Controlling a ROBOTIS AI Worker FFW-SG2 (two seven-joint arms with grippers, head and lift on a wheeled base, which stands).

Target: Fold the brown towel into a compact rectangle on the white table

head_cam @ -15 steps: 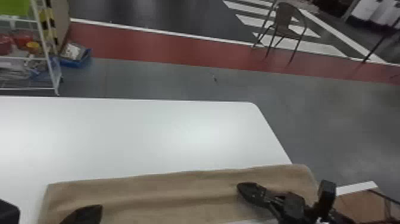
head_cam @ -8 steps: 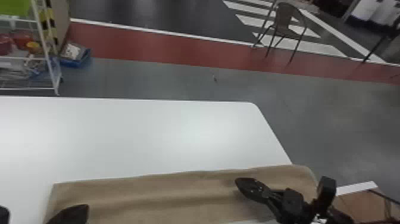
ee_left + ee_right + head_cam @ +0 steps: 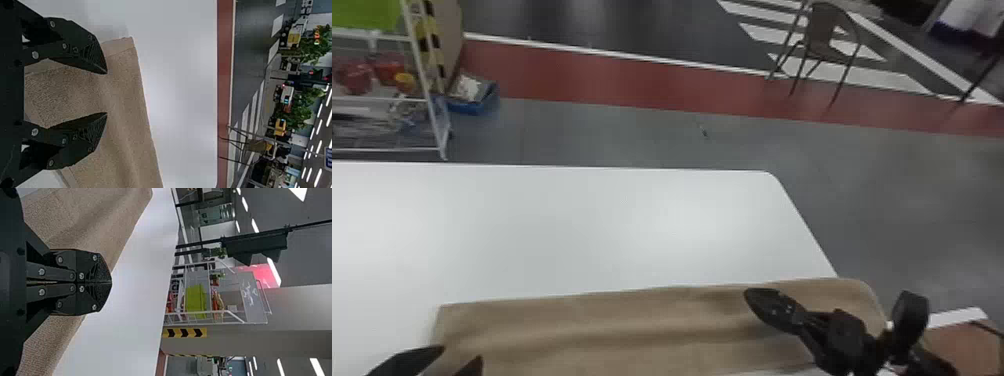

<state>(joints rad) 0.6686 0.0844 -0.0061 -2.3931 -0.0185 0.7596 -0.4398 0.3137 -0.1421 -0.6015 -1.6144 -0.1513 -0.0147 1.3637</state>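
White table [image 3: 582, 215] carries the brown towel [image 3: 612, 325] beneath left fingers [image 3: 409, 359] (spread apart) and right fingers [image 3: 772, 307] (together).

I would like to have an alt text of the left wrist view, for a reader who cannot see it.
The left gripper, jaws open, is over one end of the brown towel on the white table. Beyond the table are a red floor band and a chair; the scene is turned sideways.
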